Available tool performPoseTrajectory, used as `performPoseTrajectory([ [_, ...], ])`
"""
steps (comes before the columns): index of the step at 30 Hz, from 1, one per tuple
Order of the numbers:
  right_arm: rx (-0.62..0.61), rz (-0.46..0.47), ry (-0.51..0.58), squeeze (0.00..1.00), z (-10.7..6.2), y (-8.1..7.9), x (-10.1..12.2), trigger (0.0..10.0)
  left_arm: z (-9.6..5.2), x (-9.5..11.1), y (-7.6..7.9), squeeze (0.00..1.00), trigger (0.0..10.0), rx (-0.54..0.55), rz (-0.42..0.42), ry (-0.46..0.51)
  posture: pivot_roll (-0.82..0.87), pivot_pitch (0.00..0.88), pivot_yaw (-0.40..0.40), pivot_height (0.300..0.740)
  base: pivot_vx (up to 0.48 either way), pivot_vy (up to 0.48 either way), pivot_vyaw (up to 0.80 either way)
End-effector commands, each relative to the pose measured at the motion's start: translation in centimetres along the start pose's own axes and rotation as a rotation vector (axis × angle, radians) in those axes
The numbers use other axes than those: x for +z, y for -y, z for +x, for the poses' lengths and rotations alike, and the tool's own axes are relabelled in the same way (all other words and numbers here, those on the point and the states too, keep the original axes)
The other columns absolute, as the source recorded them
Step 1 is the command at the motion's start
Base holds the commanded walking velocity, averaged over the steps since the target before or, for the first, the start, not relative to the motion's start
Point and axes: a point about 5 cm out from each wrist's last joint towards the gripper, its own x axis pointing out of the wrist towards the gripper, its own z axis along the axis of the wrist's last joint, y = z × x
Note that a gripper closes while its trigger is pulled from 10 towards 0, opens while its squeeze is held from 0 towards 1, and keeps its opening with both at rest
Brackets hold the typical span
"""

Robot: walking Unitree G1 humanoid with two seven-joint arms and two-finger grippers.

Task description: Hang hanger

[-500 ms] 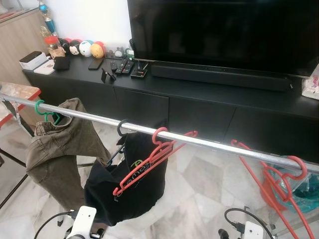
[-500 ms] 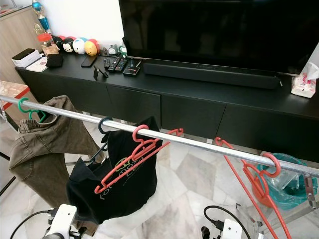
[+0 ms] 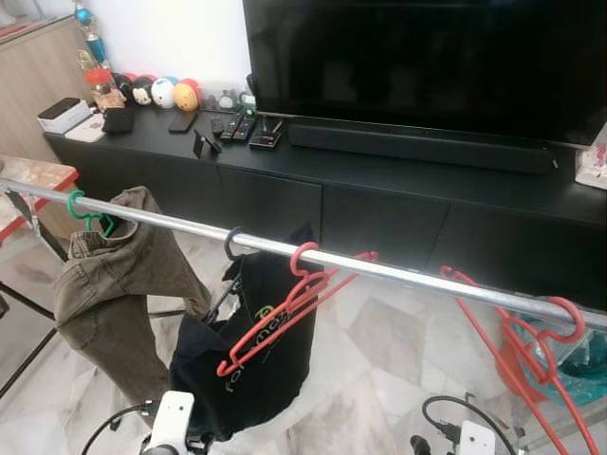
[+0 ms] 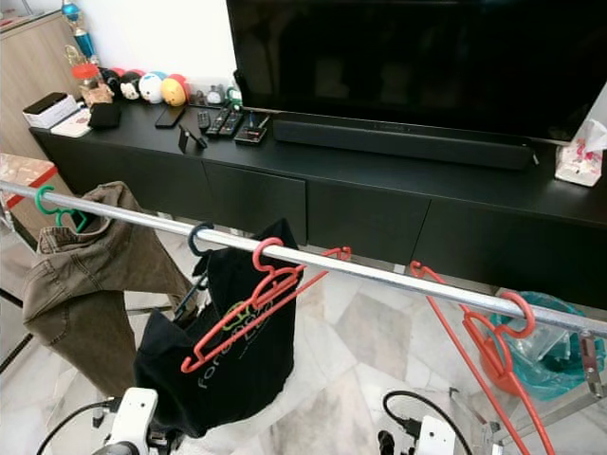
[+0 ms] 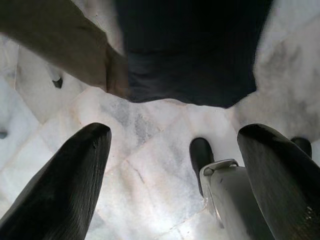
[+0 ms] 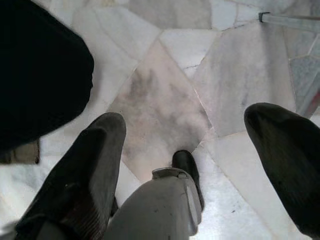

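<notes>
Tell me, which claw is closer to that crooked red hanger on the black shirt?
Probably left. The left claw hangs open under the black shirt and crooked red hanger; the right claw hangs further along.

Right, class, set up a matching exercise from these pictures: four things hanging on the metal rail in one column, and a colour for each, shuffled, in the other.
Things:
1. Hanger carrying the trousers
2. Bare hangers at the rail's right end
3. T-shirt
4. Trousers

Colours:
A. black
B. olive brown
C. green
D. red

Pairs: 1-C, 2-D, 3-A, 4-B
</notes>
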Motion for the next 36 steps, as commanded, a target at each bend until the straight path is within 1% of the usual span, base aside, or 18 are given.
performPoseTrajectory([
  [1, 0.007, 0.007, -0.023, 0.0, -0.1, -0.3, -0.5, 10.0, -0.3, -1.4, -0.7, 0.0, 10.0, 0.02, -0.008, -0.045, -0.06, 0.0, 0.064, 0.74, 0.0, 0.386, 0.8],
  [12, 0.019, 0.02, -0.031, 0.0, -0.1, -0.3, -0.8, 10.0, -0.5, -1.9, -0.9, 0.0, 10.0, 0.02, -0.006, -0.054, -0.06, 0.0, 0.07, 0.74, 0.0, 0.379, 0.77],
  [20, 0.021, 0.018, -0.028, 0.0, -0.3, 0.3, -0.8, 10.0, -0.5, -1.9, -0.7, 0.0, 10.0, 0.016, -0.006, -0.049, -0.06, 0.0, 0.071, 0.74, 0.0, 0.338, 0.0],
  [29, 0.017, 0.024, -0.025, 0.0, -0.3, 0.6, -0.7, 10.0, -0.4, -1.8, -0.4, 0.0, 10.0, 0.008, -0.002, -0.045, -0.06, 0.0, 0.069, 0.74, 0.0, 0.336, 0.68],
  [36, 0.012, 0.027, -0.032, 0.0, -0.5, 1.2, -1.0, 10.0, -0.4, -1.9, -0.2, 0.0, 10.0, 0.0, -0.004, -0.048, -0.06, 0.0, 0.067, 0.74, 0.0, 0.336, 0.0],
])
